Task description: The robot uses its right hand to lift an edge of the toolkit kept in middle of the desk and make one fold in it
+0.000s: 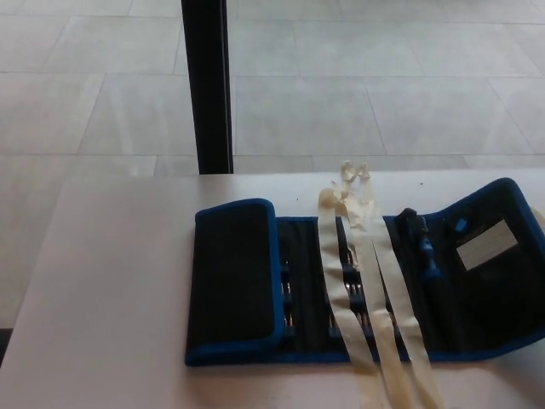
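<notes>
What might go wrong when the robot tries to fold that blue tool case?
The cream straps lie loose across the toolkit and could get caught in the fold or dragged. The right end reaches the picture's edge, so a grasp there may be hard to see. Tools in the pockets might slip out.

On the desk (111,281) lies the toolkit (358,285), 3 straps (362,290) across it.

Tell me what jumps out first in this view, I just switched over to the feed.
A black toolkit with blue trim lies spread across the middle of the white desk, its left flap already folded over. Three pale cream straps run over it from the far edge to the near one. Behind the desk a black post stands on the tiled floor; no robot hand shows.
</notes>
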You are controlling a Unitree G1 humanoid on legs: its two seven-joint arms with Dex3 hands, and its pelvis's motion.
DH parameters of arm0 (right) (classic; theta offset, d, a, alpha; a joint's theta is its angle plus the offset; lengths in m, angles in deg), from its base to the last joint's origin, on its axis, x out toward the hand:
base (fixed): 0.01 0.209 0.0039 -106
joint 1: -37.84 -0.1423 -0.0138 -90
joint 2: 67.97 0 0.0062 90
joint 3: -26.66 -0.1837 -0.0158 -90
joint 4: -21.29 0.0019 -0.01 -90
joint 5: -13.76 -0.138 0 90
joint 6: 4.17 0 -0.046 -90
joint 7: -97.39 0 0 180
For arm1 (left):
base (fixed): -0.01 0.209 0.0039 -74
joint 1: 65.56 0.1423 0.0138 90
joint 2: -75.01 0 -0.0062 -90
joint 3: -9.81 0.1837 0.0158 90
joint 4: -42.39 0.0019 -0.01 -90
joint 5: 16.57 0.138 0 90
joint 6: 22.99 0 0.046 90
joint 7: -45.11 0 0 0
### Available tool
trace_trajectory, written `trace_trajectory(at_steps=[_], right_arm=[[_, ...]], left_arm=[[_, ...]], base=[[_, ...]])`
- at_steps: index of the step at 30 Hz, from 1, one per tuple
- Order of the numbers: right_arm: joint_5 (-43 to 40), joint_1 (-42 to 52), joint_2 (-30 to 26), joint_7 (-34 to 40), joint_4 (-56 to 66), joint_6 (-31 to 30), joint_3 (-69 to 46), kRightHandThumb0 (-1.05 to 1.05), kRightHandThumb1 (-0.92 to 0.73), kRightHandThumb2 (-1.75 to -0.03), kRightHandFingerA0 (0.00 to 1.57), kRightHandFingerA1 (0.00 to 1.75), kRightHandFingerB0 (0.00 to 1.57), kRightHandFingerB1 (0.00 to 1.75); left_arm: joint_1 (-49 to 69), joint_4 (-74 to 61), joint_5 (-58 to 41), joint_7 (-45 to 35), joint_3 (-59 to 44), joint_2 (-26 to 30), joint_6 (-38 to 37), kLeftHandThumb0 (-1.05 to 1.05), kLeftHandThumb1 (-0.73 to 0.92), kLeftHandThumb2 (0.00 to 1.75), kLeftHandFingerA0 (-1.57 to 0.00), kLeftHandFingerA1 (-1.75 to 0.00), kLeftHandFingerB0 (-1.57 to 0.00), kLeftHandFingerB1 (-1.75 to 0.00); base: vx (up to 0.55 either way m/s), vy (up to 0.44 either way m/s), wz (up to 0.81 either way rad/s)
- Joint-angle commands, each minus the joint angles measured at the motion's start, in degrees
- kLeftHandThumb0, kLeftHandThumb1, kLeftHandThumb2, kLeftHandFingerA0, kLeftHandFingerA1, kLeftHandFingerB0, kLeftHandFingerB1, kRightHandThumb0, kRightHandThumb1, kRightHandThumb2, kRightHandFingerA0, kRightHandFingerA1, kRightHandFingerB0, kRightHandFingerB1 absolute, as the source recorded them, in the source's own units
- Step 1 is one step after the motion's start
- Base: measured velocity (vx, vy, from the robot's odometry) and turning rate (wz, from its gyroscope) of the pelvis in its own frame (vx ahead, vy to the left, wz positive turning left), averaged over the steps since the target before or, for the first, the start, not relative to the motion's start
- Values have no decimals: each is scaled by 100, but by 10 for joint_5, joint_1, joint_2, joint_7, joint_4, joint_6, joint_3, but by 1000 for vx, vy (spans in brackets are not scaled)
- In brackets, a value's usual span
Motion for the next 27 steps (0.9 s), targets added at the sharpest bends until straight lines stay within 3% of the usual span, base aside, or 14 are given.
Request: trace_trajectory(at_steps=[1, 12, 14, 17, 18, 19, 24, 27], right_arm=[[-11, 26, 19, -3, 23, -67, 12, -59, -79, -63, 62, 50, 49, 45], [-33, 61, 54, 3, 181, -91, 25, -63, -74, -63, 67, 44, 48, 40], [-17, 67, 66, -8, 223, -60, 59, -63, -75, -63, 64, 45, 48, 42], [-6, 66, 82, 10, 264, -69, 89, -66, -72, -63, 68, 45, 52, 42], [-6, 69, 82, 11, 266, -70, 89, -66, -72, -63, 68, 45, 52, 42], [22, 74, 73, -9, 273, -33, 123, -64, -77, -64, 65, 44, 48, 42], [54, 75, 70, -7, 278, -5, 165, -66, -74, -63, 69, 43, 54, 40], [76, 74, 60, -14, 257, 6, 188, -60, -77, -63, 67, 45, 48, 42]], left_arm=[[4, -3, -3, 3, 1, 11, 3, -66, 86, 65, -64, -64, -48, -53], [9, 0, 4, 7, 10, 10, 1, -68, 85, 65, -66, -60, -50, -51], [6, 2, 3, 9, 10, 10, 5, -70, 84, 65, -66, -60, -50, -51], [3, 3, 1, 13, 9, 9, 6, -69, 83, 65, -67, -60, -51, -52], [3, 3, 2, 14, 10, 8, 6, -69, 83, 65, -67, -60, -51, -52], [4, 3, 2, 12, 11, 7, 4, -69, 84, 65, -66, -61, -51, -52], [2, 0, 1, 10, 12, 8, 6, -69, 84, 65, -65, -62, -49, -53], [-3, 1, 9, 9, 20, 11, 8, -69, 85, 65, -64, -62, -50, -53]], base=[[0, 0, 0], [0, 0, 0], [0, 0, 0], [0, 0, 2], [0, 0, 0], [0, 0, 0], [0, 0, 6], [0, 0, 0]])
